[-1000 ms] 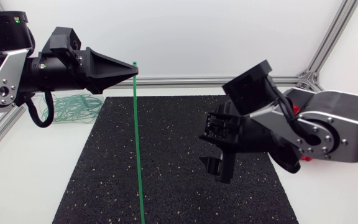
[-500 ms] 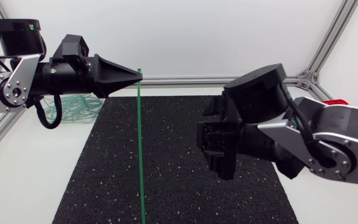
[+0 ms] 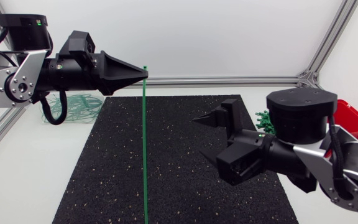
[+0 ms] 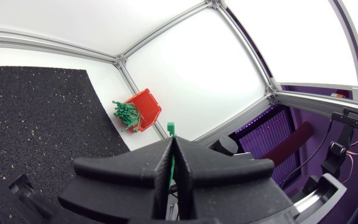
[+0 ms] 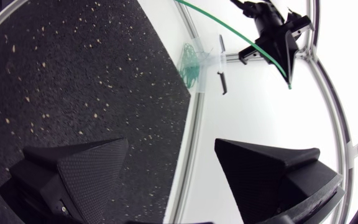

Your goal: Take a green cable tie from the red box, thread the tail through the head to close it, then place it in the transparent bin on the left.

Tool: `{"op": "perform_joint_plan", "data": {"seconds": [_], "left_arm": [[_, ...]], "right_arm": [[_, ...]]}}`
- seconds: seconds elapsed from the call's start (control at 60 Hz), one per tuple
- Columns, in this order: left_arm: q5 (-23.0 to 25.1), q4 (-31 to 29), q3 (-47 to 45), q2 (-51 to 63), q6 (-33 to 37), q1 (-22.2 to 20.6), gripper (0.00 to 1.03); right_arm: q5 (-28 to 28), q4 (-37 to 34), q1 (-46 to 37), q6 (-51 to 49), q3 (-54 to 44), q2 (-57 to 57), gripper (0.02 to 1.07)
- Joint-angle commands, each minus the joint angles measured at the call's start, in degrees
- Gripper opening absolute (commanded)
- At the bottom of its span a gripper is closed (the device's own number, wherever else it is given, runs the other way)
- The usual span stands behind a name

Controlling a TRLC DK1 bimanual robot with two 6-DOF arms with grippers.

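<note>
- Left gripper [image 3: 143, 74] is closed right down on the green cable tie [image 3: 145, 143]. It pinches it just under the head, which pokes out above the fingertips.
- The rest of the tie hangs straight down in front of the black mat [image 3: 117, 180] and runs out of the head view. Can't tell if the tail end touches anything.
- Right gripper [image 3: 212, 142] has its fingers spread wide with nothing between them. It's up over the mat, off to one side of the hanging tie and well apart from it.
- Red box [image 4: 148, 109] sits off the mat's far right corner, near the frame post. It holds a bundle of green ties [image 4: 123, 116], with their ends sticking out of the box's open side toward the mat.
- Transparent bin [image 5: 199, 57] is off the mat's far left corner, behind the left arm. Inside is a loose tangle of green loops [image 3: 73, 107], too thin to count.
</note>
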Motion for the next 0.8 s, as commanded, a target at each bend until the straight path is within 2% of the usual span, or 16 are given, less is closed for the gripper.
{"op": "perform_joint_plan", "data": {"seconds": [0.0, 0.05, 0.167, 0.267, 0.417, 0.717, 0.783], "left_arm": [[0.67, -0.06, 1.86, 1.45, -0.03, -0.75, 0.04], [0.67, -0.06, 1.86, 1.81, -0.03, -1.01, 0.04], [0.76, 0.03, 1.77, 2.60, -0.20, -1.72, 0.04], [0.76, 0.03, 1.77, 2.95, -0.73, -2.60, 0.04], [0.67, 0.91, 2.30, 3.39, -2.66, -3.12, 0.04], [0.76, 6.18, 3.62, 8.31, -12.51, -3.91, 0.04], [0.76, 8.64, 3.70, 9.45, -15.32, -3.48, 0.04]], "right_arm": [[-4.58, 4.98, -2.27, -9.21, -2.78, -0.41, 1.04], [-8.97, 7.35, -2.53, -10.27, -3.48, -1.03, 1.04], [-10.82, 17.72, -2.62, -12.90, -6.38, -0.59, 1.03], [-15.48, 21.24, -2.71, -19.49, -10.25, -2.35, 1.03], [-21.45, 25.10, -2.35, -21.52, -13.32, -4.10, 1.00], [-22.51, 33.72, 3.80, -21.43, -16.75, 2.40, 0.92], [-22.69, 34.95, 4.85, -21.25, -16.93, 3.98, 0.87]]}}
